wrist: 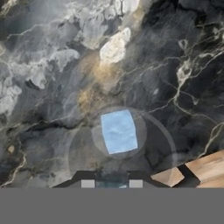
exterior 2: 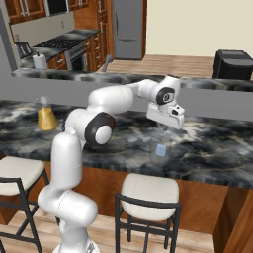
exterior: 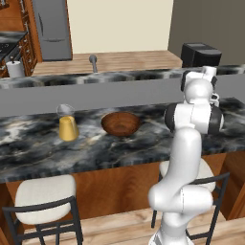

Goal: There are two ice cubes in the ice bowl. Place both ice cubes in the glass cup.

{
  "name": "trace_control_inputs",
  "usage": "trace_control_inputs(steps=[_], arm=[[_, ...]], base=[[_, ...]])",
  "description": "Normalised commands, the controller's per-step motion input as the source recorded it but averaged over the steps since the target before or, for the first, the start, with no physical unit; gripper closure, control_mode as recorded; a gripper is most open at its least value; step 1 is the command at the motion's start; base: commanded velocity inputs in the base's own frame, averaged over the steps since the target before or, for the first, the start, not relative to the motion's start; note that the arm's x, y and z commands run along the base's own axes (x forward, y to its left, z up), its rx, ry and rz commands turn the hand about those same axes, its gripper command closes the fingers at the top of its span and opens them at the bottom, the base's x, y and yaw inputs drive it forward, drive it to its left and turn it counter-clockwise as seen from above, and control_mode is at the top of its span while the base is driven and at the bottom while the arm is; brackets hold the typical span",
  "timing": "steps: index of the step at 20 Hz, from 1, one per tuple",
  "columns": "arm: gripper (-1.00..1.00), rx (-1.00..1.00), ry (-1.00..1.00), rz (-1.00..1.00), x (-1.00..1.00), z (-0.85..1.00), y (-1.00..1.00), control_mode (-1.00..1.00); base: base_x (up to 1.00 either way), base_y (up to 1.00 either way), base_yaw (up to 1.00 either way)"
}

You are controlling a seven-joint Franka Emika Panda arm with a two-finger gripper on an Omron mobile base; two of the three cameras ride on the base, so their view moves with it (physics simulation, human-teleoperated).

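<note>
**Hand above a clear glass with ice inside**

The hand [wrist: 111,184] hovers over a clear round glass cup [wrist: 122,151] on the black marble bench [wrist: 52,65]; its tips are empty. A flat blue ice cube [wrist: 118,131] lies inside. From the left, a reddish wooden ice bowl [exterior: 120,123] sits beside a yellow pitcher [exterior: 67,123].

Pale blue ice cube [wrist: 118,131], marbled counter [wrist: 52,65]

Both base views look forward over the marble counter [exterior: 43,143] from behind — the hand view looks straight down, close.
</note>
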Motion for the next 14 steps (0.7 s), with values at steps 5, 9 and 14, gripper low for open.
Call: trace_control_inputs(steps=[5,9,14], arm=[[1.0,-0.03,-0.04,0.0,0.12,-0.13,-0.07,-1.0],[1.0,-0.03,-0.03,0.0,0.04,-0.09,0.0,-1.0],[1.0,0.0,0.0,0.0,0.04,0.0,0.0,-1.0]], base=[[0.0,0.0,0.0],[0.0,0.0,0.0],[0.0,0.0,0.0]])
